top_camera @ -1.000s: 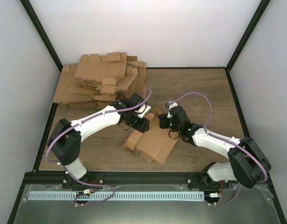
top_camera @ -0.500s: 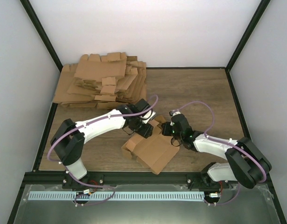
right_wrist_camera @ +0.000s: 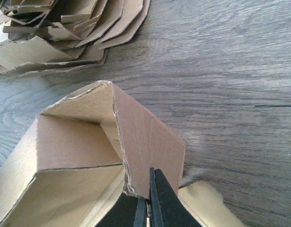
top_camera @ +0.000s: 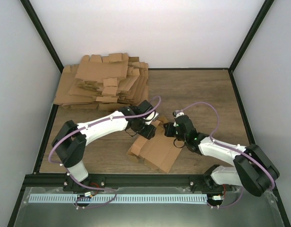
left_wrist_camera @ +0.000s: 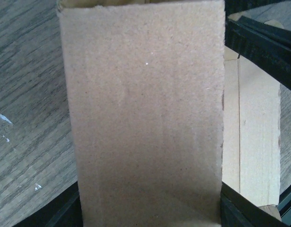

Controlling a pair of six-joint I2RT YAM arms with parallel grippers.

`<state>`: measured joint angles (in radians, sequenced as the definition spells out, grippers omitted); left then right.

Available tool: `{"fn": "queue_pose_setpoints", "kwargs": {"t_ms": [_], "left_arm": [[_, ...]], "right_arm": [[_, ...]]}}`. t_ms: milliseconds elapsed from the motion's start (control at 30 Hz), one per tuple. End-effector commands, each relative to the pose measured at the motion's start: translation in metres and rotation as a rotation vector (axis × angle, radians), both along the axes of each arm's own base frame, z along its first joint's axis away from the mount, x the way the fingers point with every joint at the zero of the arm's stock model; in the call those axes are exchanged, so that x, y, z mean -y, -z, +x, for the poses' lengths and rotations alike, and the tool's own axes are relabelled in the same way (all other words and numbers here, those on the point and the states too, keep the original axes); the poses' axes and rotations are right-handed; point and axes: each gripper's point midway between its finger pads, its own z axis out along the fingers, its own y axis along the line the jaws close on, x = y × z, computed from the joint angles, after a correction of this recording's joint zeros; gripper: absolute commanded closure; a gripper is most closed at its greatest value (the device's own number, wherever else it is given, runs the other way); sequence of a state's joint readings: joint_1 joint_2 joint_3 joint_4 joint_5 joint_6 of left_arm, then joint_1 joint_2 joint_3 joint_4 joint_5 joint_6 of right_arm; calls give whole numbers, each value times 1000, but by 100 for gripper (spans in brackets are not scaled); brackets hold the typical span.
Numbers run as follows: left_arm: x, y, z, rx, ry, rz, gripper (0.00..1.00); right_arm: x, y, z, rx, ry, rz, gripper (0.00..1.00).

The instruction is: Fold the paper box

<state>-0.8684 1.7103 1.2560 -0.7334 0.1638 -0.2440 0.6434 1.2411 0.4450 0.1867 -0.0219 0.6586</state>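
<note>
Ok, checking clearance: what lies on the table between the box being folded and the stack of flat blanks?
Bare table, in the right wrist view, separates the paper box from the pile of blanks.

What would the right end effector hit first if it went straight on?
The paper box: its raised flap is pinched in the right end effector. Beyond it looks like wooden table, though depth is unclear.

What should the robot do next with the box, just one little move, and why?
Probably the right hand should swing the flap it pinches inward, over the open end of the paper box. The box is opened up into a hollow shape, the left hand grips its side panel, and that flap sticks up unfolded.
</note>
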Motion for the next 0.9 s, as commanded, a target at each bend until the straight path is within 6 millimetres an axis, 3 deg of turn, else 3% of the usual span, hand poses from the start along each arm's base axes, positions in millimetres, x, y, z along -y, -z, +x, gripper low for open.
{"fn": "queue_pose_setpoints", "kwargs": {"t_ms": [0,200,367,567,867], "left_arm": [[9,-6,8,20,-29,-33,44],[4,-3,10,55,-85,-19,48],[12,-10,9,47,-80,-59,48],[15,-4,5,18,-67,-73,48],[12,-5,23,67,-130,-49,48]], "right_arm": [[-8,-17,0,35,14,63,99],[-11,-2,-5,57,15,23,99],[-14,-3,-2,98,-1,17,99],[-9,-2,-5,123,-5,10,99],[-8,14,-18,101,2,-32,99]]}}
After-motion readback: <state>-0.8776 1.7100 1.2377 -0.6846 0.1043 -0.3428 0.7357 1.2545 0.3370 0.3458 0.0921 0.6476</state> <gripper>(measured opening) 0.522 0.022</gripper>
